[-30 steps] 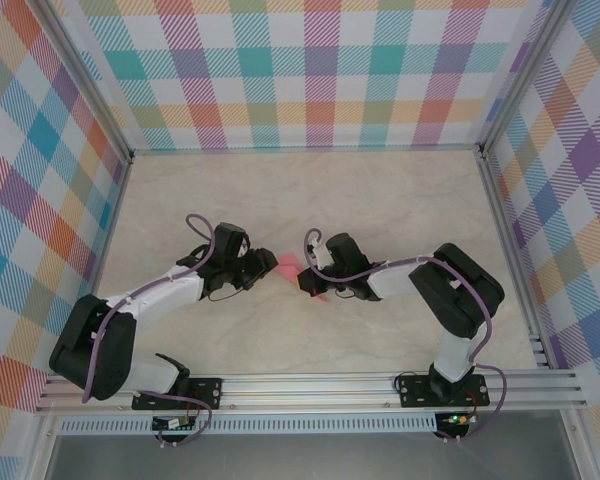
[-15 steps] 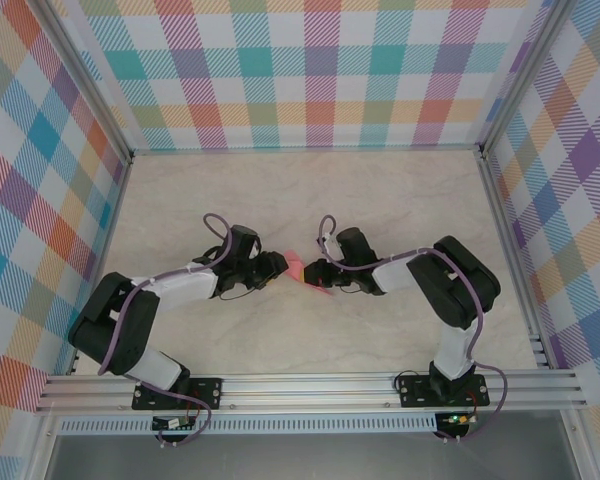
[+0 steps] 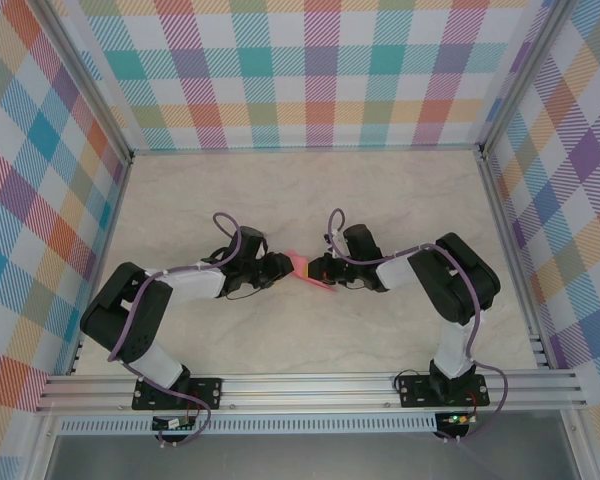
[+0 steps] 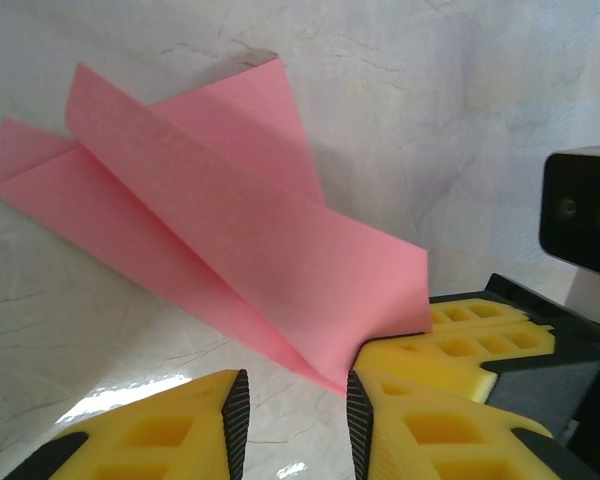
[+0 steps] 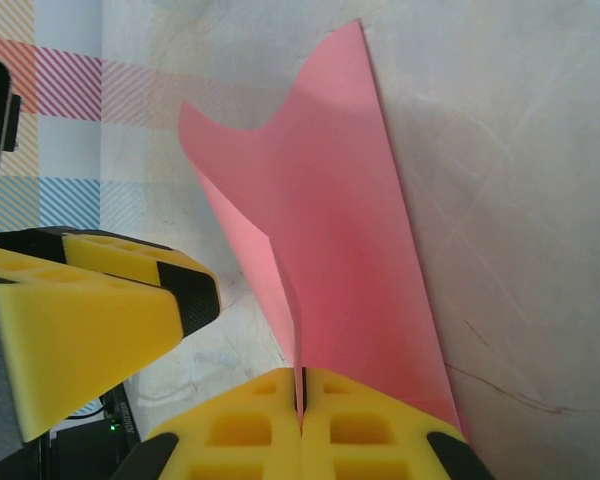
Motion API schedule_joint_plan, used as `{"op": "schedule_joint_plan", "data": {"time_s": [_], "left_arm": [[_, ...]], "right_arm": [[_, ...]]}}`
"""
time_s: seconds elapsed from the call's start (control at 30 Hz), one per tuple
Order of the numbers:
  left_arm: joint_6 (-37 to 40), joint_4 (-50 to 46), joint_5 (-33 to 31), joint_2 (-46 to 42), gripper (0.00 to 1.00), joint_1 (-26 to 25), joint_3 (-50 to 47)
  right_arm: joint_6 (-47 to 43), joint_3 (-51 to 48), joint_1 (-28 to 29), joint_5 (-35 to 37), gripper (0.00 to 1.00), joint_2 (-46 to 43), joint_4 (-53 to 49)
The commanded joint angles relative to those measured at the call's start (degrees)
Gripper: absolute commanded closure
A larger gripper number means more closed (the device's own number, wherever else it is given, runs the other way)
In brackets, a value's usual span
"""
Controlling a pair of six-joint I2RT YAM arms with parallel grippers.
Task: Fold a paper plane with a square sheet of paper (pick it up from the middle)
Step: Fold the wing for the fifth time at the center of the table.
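The right wrist view shows the right tool (image 5: 300,388) clamped on the pink paper (image 5: 330,250); the left wrist view shows the left tool (image 4: 297,405) with jaws apart at the paper's corner.

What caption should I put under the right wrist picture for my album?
Right end effector pinching one end of the folded pink paper.

— What did the paper (image 3: 302,268) look like?
— Salmon-pink, folded into a long narrow shape with layered flaps.
— And where?
— Near the middle of the table (image 3: 380,200), one flap standing up.
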Motion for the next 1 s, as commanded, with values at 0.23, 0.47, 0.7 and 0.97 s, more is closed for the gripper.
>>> {"op": "schedule_joint_plan", "data": {"time_s": [0.23,0.47,0.7,0.97], "left_arm": [[1.51,4.53,1.0,2.89,0.7,-0.94,2.79],[2.2,6.04,1.96,3.02,0.71,-1.38,2.95],[2.51,6.43,2.82,4.64,0.72,-1.82,3.51],[2.52,6.48,3.57,5.9,0.74,-1.87,4.18]], "right_arm": [[2.99,-0.07,-0.87,-1.76,1.0,1.61,-1.14],[3.74,0.65,-1.26,-3.0,1.0,2.3,-2.25],[3.72,1.58,-1.44,-4.31,1.0,3.45,-3.64],[2.68,2.79,-1.52,-4.55,1.0,4.32,-6.77]]}}
